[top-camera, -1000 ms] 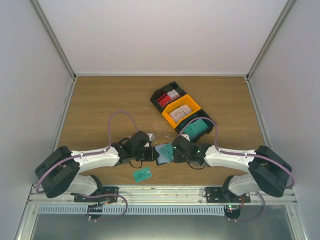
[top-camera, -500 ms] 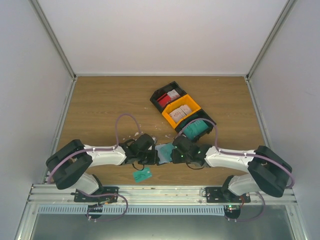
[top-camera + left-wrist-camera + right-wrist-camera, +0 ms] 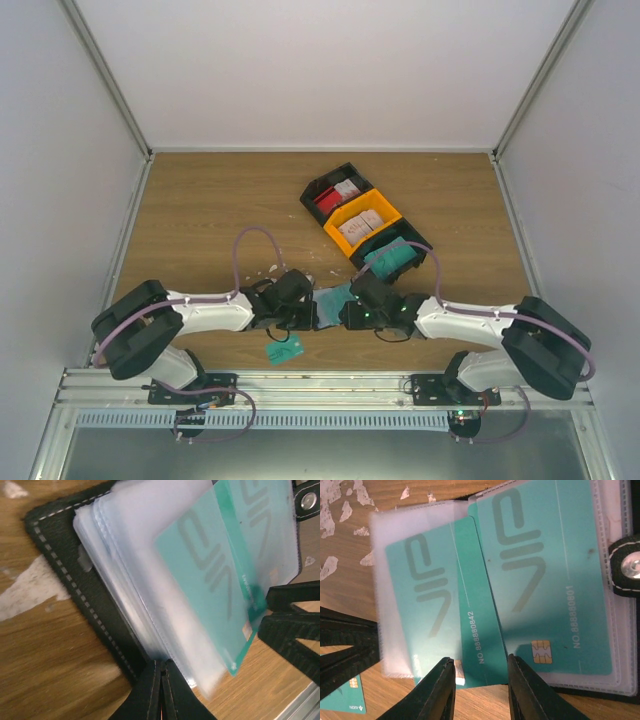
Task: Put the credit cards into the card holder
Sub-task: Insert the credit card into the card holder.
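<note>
The card holder (image 3: 328, 299) lies open on the wooden table (image 3: 200, 210) near its front edge in the overhead view. It sits between the left gripper (image 3: 306, 312) and the right gripper (image 3: 345, 310). A spare teal card (image 3: 285, 349) lies flat just in front of it, and a row of black and yellow bins (image 3: 388, 207) stands well behind.

In the left wrist view, the left fingers are pressed tight together on the lower edge of the holder's clear sleeves (image 3: 135, 540), beside the black stitched cover. A teal card (image 3: 210, 580) sticks partway out of one sleeve.

In the right wrist view, that card lies partly under the left-hand sleeve. Its free short end sits between the right fingers (image 3: 442, 690), which stand partly apart; whether they touch it cannot be told. A sleeved teal card (image 3: 545, 580) sits fully inside the neighbouring pocket.
</note>
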